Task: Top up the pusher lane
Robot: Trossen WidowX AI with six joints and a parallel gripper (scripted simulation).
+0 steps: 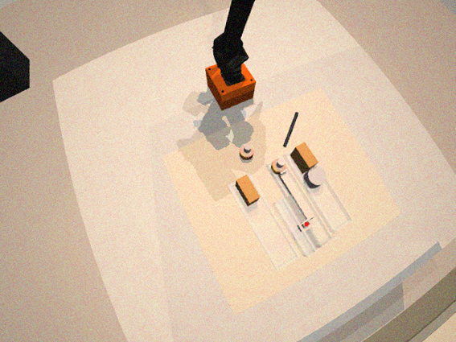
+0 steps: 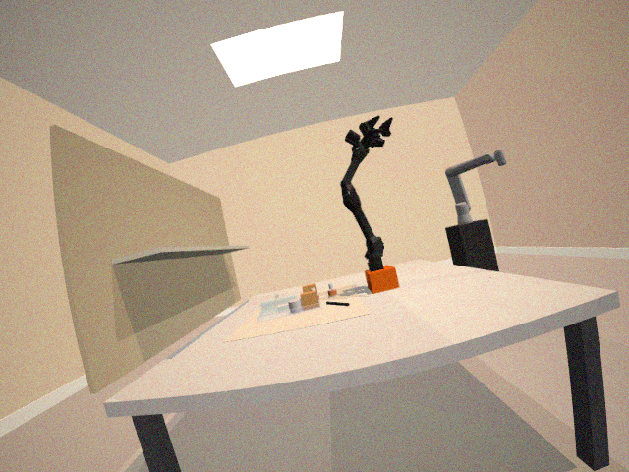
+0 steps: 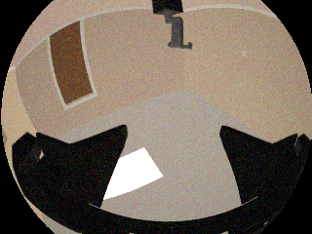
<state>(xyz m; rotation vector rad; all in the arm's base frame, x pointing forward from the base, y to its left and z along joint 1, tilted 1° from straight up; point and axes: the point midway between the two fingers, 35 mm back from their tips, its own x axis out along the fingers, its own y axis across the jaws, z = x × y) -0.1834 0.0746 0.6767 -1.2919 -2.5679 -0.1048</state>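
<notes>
A loose jar [image 1: 246, 152] [image 2: 332, 292] with a pale cap and an orange-brown and dark body stands upright between the robot base and the lanes. A similar jar [image 1: 278, 165] stands at the base-side end of the middle, sprung lane [image 1: 317, 239]. A dark strip runs behind it to a small red marker [image 1: 306, 224]; the pusher plate and front stop are too small to tell clearly. My gripper [image 2: 384, 123] [image 3: 175, 131] is open and empty, raised high above the table and far from both jars; it is out of view in the top view.
An orange-brown block [image 1: 247, 189] stands in the left lane. Another block [image 1: 304, 156] and a pale-topped dark round container [image 1: 315, 177] stand at the right lane. A black rod [image 1: 290, 128] [image 2: 337, 303] lies on the mat. A shelf [image 2: 177, 251] overhangs the far side.
</notes>
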